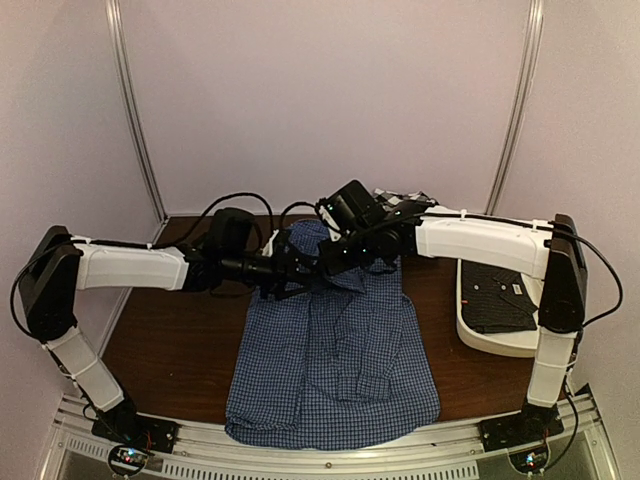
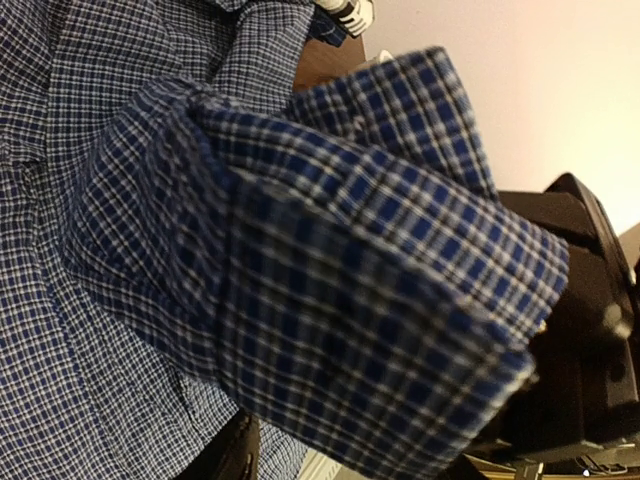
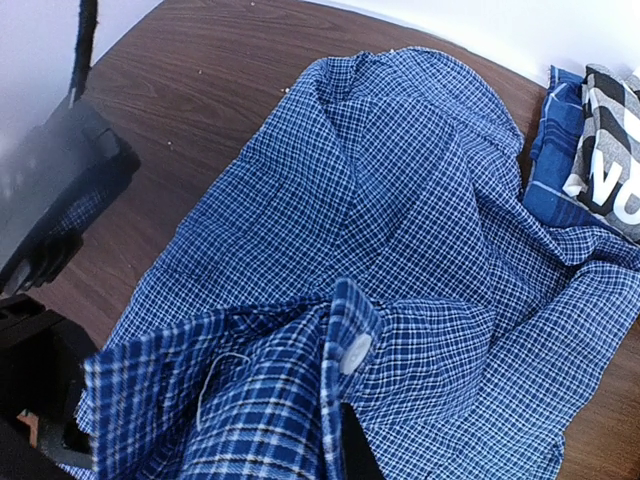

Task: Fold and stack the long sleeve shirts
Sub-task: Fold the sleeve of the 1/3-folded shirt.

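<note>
The blue-and-white check shirt (image 1: pixel 335 370) lies spread beneath both tools and toward their bases, its hem at the near edge of the surface (image 1: pixel 170 340). The right tool (image 1: pixel 335 258) is closed on the shirt's buttoned cuff (image 3: pixel 345 325). Cloth covers the left tool (image 1: pixel 293 272), so its grip cannot be told. Bare surface opens to its left. The tub (image 1: pixel 500 345) sits well right of the right tool.
</note>
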Controlling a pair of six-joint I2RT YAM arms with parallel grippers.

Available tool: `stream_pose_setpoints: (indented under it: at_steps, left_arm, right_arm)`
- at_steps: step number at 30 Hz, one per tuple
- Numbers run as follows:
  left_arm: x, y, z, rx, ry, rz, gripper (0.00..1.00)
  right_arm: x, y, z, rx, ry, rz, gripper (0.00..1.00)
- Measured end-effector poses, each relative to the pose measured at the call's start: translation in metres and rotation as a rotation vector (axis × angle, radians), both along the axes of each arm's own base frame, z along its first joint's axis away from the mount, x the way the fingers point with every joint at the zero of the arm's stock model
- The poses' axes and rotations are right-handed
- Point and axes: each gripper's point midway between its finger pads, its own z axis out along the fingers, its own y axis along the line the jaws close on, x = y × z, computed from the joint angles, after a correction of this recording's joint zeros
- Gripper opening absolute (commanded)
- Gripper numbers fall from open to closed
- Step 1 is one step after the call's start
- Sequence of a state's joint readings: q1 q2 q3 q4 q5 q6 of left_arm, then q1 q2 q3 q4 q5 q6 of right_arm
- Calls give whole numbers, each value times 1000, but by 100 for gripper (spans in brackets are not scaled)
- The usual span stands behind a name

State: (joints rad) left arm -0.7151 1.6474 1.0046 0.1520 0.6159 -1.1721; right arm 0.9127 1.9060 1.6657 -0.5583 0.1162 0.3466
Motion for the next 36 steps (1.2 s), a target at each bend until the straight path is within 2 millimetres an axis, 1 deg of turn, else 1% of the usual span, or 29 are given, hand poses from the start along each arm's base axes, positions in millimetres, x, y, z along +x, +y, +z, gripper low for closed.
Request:
stream_pose_setpoints:
  at_steps: [3, 5, 7, 9, 11, 14, 16, 18, 21, 24, 26, 29, 33, 36]
  left_arm:
    - [6, 3, -9, 47, 6, 35, 49]
    - [11, 6, -12, 70, 5, 61, 44]
    - [16, 10, -16, 92, 0, 92, 41]
    - [21, 16, -19, 118, 0, 127, 40]
    - [25, 20, -18, 128, -6, 152, 39]
    - [27, 24, -13, 129, -20, 172, 37]
    - [27, 24, -13, 129, -20, 172, 36]
    - [24, 26, -17, 135, -13, 169, 35]
    - [15, 33, -30, 155, 13, 162, 35]
    - [1, 42, -41, 184, 45, 151, 38]
    - [-10, 52, -47, 213, 64, 147, 39]
    - [-21, 70, -49, 241, 78, 153, 40]
    - [-22, 95, -50, 269, 79, 195, 42]
    - [-22, 111, -55, 297, 87, 223, 44]
  right_arm:
    - [-2, 2, -3, 7, 9, 13, 2]
    - [-8, 1, -9, 6, 26, 28, 2]
    - [-16, -3, -18, -4, 49, 46, 2]
    - [-27, -6, -27, -18, 72, 72, 2]
    - [-37, -7, -34, -31, 89, 101, 2]
    - [-57, 2, -42, -40, 110, 160, 2]
    - [-71, 10, -46, -41, 126, 205, 2]
    - [-87, 20, -50, -34, 150, 257, 2]
    - [-102, 33, -53, -15, 172, 313, 2]
    - [-114, 45, -62, -6, 199, 357, 2]
    - [-120, 50, -70, 0, 216, 378, 2]
    - [-128, 56, -81, 0, 244, 406, 1]
    - [-136, 63, -93, 2, 273, 436, 0]
    - [-148, 69, -97, 5, 287, 468, 0]
